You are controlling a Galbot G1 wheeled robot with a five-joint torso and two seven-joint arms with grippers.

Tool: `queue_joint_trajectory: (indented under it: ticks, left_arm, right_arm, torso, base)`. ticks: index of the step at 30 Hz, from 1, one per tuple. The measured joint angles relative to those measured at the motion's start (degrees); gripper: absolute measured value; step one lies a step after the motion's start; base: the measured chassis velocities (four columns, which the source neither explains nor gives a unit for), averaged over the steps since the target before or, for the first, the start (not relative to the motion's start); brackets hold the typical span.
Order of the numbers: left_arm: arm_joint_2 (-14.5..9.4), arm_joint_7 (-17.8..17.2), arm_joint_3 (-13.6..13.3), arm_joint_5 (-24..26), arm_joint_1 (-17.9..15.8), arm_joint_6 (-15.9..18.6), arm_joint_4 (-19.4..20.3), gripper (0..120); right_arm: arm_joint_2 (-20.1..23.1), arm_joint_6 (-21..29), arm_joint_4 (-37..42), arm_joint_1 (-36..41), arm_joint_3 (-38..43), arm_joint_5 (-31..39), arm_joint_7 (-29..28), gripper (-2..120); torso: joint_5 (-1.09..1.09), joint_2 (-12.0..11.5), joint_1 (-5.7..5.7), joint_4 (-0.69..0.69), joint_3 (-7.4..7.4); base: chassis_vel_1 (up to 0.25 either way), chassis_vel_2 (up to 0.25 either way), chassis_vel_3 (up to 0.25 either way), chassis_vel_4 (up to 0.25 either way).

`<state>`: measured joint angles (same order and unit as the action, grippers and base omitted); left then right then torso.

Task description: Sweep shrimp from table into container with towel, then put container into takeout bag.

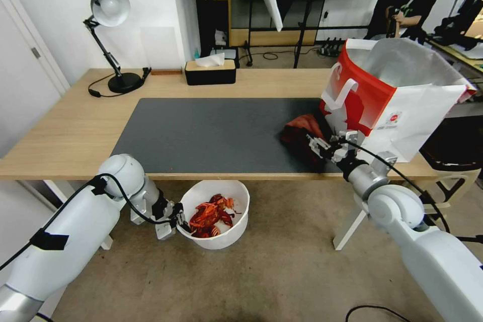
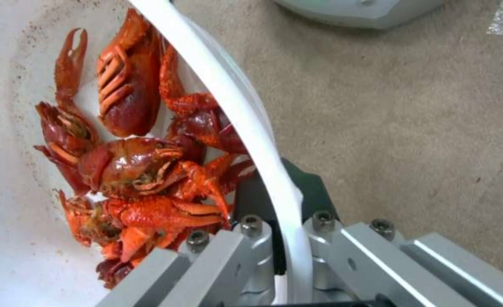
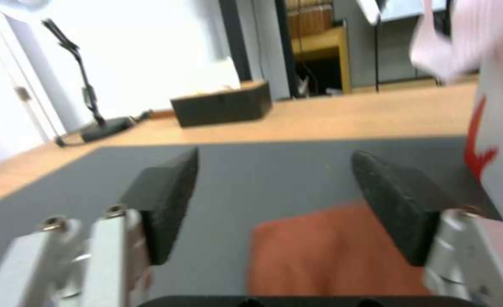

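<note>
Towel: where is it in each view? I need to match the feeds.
Head view: towel bunched at the mat's right end, beside the takeout bag, at the open right gripper.
Right wrist view: towel low, between that gripper's pads.
Left wrist view: aimed instead at the container rim, clamped by the left gripper.
Shared landmark: black tissue box.

towel (image 3: 325, 251) blurred, cut by frame edge; takeout bag (image 3: 498, 128) cropped, blurred.
</note>
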<state>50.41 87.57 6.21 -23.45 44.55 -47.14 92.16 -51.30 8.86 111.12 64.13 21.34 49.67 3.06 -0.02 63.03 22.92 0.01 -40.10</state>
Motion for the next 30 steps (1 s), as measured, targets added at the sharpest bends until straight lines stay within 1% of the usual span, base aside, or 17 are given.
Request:
queue_joint_trajectory:
  ticks: [2, 4, 5, 6, 8, 12, 15, 16, 19, 20, 21, 24, 26, 28, 29, 30]
  left_arm:
    - [0.01, 0.00, 0.00, 0.02, 0.09, 0.00, 0.28, 0]
    - [0.05, 0.00, -0.01, 0.01, 0.09, 0.00, 0.33, 0]
    - [0.13, 0.00, -0.02, 0.02, 0.09, 0.00, 0.35, 0]
    - [0.30, 0.00, -0.05, -0.02, 0.09, 0.00, 0.36, 0]
    - [0.33, 0.00, -0.05, -0.05, 0.13, 0.00, 0.54, 0]
    - [0.16, 0.00, 0.04, -0.06, 0.54, 0.00, 1.14, 0]
    - [-0.17, 0.00, 0.53, -0.08, 1.31, 0.00, 1.90, 0]
    - [-0.17, 0.00, 0.53, -0.08, 1.31, 0.00, 1.90, 0]
    - [-0.59, 0.00, 1.14, -0.03, 2.03, 0.00, 2.66, 0]
    - [-0.59, 0.00, 1.14, -0.03, 2.03, 0.00, 2.66, 0]
    - [-0.80, 0.00, 1.40, 0.07, 2.26, 0.00, 3.02, 0]
    - [-0.86, 0.00, 1.62, 0.19, 2.37, 0.00, 3.32, 0]
    - [-0.87, 0.00, 1.83, 0.31, 2.56, 0.00, 3.65, 0]
    - [-0.86, 0.00, 2.09, 0.46, 2.87, 0.00, 3.96, 0]
    - [-0.86, 0.00, 2.09, 0.46, 2.87, 0.00, 3.96, 0]
    - [-0.83, 0.00, 2.17, 0.50, 3.08, 0.00, 4.12, 0]
  right_arm:
    - [-0.01, 0.56, 1.15, 1.30, 0.89, -0.25, -0.04, 83]
    - [0.00, 0.57, 1.15, 1.48, 0.99, -0.51, -0.08, 85]
    - [-0.01, 0.58, 1.09, 1.61, 1.04, -0.80, -0.10, 88]
    - [-0.31, 0.57, 0.70, 1.75, 1.20, -1.26, -0.41, 97]
    - [-0.69, 0.56, 0.99, 2.30, 1.76, -1.24, -0.49, 99]
    - [-0.75, 0.54, 2.60, 3.74, 3.18, -1.24, -0.48, 100]
    - [-1.15, 0.58, 5.92, 6.78, 6.15, -1.57, -0.43, 100]
    - [-1.15, 0.58, 5.92, 6.78, 6.15, -1.57, -0.43, 100]
    - [-2.19, 0.92, 9.68, 10.63, 8.98, -2.77, -0.98, 100]
    - [-2.19, 0.92, 9.68, 10.63, 8.98, -2.77, -0.98, 100]
    - [-2.83, 0.78, 11.59, 13.00, 10.36, -4.68, -0.83, 100]
    - [-3.57, 0.17, 13.25, 15.24, 11.53, -6.55, -0.53, 100]
    - [-4.66, -1.27, 14.52, 17.33, 12.75, -8.54, -0.28, 100]
    - [-6.19, -5.01, 14.83, 20.24, 13.88, -12.17, 0.71, 100]
    - [-6.19, -5.01, 14.83, 20.24, 13.88, -12.17, 0.71, 100]
    - [-6.91, -7.17, 14.83, 21.58, 14.31, -13.79, 1.27, 100]
  torso:
    - [0.02, 0.00, 0.00, -0.02, 0.00]
    - [0.02, 0.00, 0.00, -0.02, 0.00]
    - [0.02, 0.00, -0.01, -0.02, 0.00]
    - [0.02, 0.00, 0.00, -0.01, 0.00]
    - [0.03, -0.01, 0.00, 0.00, 0.00]
    - [0.01, 0.00, 0.00, -0.01, 0.00]
    - [0.01, 0.00, 0.00, -0.01, 0.00]
    - [0.01, 0.00, 0.00, -0.01, 0.00]
    - [0.01, 0.00, -0.01, -0.01, 0.00]
    - [0.01, 0.00, -0.01, -0.01, 0.00]
    - [0.01, 0.00, -0.01, -0.01, 0.00]
    - [0.01, 0.00, -0.01, -0.01, 0.00]
    - [0.01, 0.00, -0.01, -0.01, 0.00]
    - [0.02, 0.00, 0.00, -0.01, 0.00]
    - [0.02, 0.00, 0.00, -0.01, 0.00]
    - [0.02, 0.00, -0.01, -0.02, 0.00]
  base:
    - [0.000, 0.000, 0.000, 0.000]
    - [0.000, 0.000, 0.000, 0.000]
    - [0.000, 0.000, 0.000, 0.000]
    - [0.000, 0.000, 0.000, 0.000]
    - [0.000, 0.000, 0.000, 0.000]
    - [0.000, 0.000, 0.000, 0.000]
    - [0.000, 0.000, 0.000, 0.000]
    - [0.000, 0.000, 0.000, 0.000]
    - [0.000, 0.000, 0.000, 0.000]
    - [0.000, 0.000, 0.000, 0.000]
    - [0.000, 0.000, 0.000, 0.000]
    - [0.000, 0.000, 0.000, 0.000]
    - [0.000, 0.000, 0.000, 0.000]
    - [0.000, 0.000, 0.000, 0.000]
    - [0.000, 0.000, 0.000, 0.000]
    - [0.000, 0.000, 0.000, 0.000]
